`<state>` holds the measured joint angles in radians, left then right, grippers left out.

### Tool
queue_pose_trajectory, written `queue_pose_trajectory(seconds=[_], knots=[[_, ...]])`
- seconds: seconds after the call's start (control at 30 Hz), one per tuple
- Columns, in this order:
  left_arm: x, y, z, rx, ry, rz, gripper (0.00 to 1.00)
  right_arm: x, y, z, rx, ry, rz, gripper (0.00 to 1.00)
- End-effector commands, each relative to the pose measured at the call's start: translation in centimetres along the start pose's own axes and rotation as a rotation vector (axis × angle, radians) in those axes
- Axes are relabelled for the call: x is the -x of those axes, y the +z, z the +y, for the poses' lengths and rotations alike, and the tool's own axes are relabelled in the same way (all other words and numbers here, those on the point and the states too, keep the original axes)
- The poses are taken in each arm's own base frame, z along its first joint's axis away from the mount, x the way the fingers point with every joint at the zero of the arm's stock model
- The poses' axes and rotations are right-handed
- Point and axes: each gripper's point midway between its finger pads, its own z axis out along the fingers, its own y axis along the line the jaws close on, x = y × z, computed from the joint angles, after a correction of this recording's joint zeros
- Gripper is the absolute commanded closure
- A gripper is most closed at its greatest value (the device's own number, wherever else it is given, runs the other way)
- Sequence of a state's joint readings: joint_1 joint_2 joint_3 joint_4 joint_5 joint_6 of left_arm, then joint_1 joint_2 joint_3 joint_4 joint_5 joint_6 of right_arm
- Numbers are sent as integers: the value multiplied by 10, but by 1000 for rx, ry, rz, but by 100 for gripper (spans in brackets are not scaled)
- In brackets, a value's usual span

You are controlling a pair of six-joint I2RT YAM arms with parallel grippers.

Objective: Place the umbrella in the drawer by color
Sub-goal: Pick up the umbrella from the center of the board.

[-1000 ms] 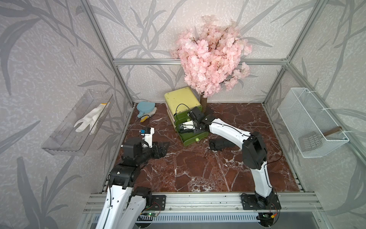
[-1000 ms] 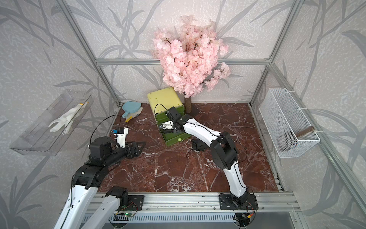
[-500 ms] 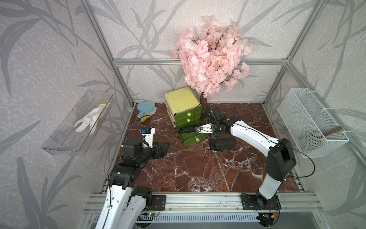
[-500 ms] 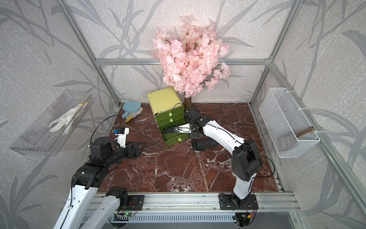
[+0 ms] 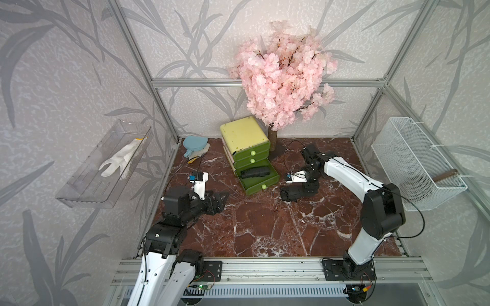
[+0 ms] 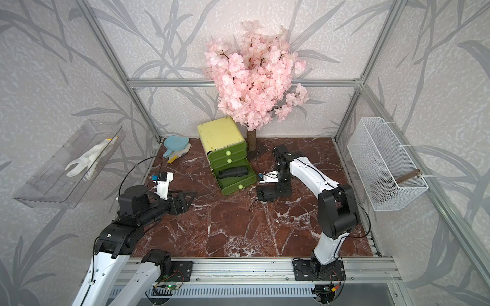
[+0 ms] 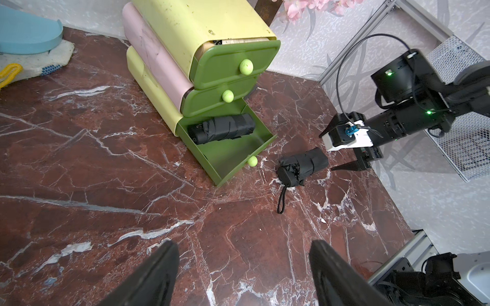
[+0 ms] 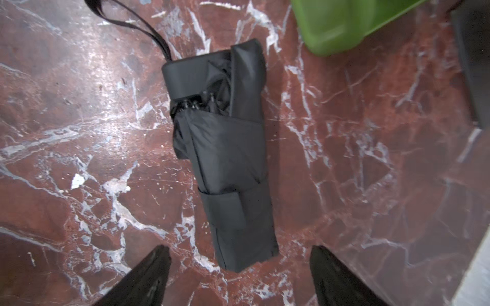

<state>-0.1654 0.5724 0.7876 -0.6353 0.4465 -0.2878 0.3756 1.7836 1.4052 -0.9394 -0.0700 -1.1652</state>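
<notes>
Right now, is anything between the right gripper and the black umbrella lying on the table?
Nothing visible. The right gripper hangs open directly over the umbrella, with only air between them. The open bottom drawer beside it already holds a second umbrella.

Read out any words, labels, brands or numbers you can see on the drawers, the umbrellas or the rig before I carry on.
None: there is no readable text in any view.
drawer unit: plain, scuffed, no label.
loose umbrella on the marble: plain black fabric, no brand showing.
stowed umbrella in the open bottom drawer: plain black, no brand showing.
circuit board by the front rail: any print is too small to read.
</notes>
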Motion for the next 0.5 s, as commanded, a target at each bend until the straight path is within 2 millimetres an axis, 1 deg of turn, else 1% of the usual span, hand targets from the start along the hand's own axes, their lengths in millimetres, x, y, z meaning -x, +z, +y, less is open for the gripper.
queue_pose_trajectory(seconds=[0.0,0.2,0.37,0.47], knots=[[-1,-1,-3,-14,20,-10,18,-2,13,15,98,-6,11,13],[-2,-1,-6,-26,24,-3,18,-16,44,8,97,-44,93,13],[-2,-1,-6,-26,26,-3,18,-21,68,-6,81,-74,134,15],[-1,-1,-7,-27,28,-5,18,-23,78,-12,69,-84,151,17]])
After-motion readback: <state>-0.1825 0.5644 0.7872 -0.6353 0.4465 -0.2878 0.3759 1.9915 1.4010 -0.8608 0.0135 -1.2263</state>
